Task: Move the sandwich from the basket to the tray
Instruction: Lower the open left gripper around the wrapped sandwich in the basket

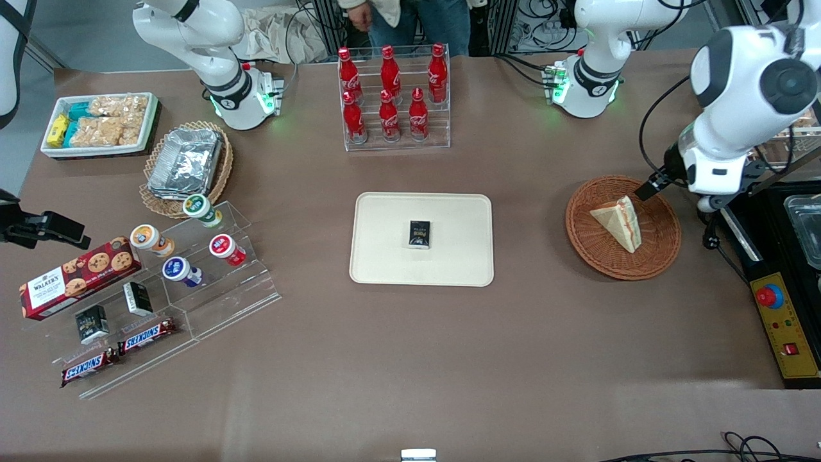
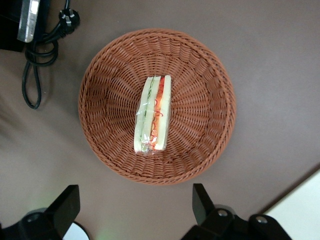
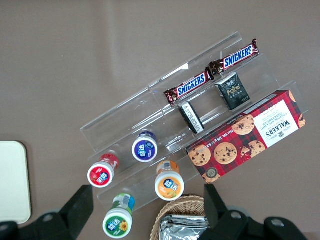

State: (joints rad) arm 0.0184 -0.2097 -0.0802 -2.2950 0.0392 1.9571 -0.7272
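Worktop (image 1: 449, 359) is carrying, near its middle, the cream tray (image 1: 385, 256) with a small black box (image 1: 420, 233) sitting on it. Wicker basket (image 1: 580, 237) is lying toward the working arm's end, well apart from the tray. Pincer (image 2: 135, 207) is hovering above the basket's rim, fingers spread, holding nothing. Sandwich (image 2: 153, 114) is resting on its side in the basket's centre, filling edge showing. Judgement: centre over the wedge, descend straight, and close across the two bread faces gently, so the filling is not getting squeezed out.
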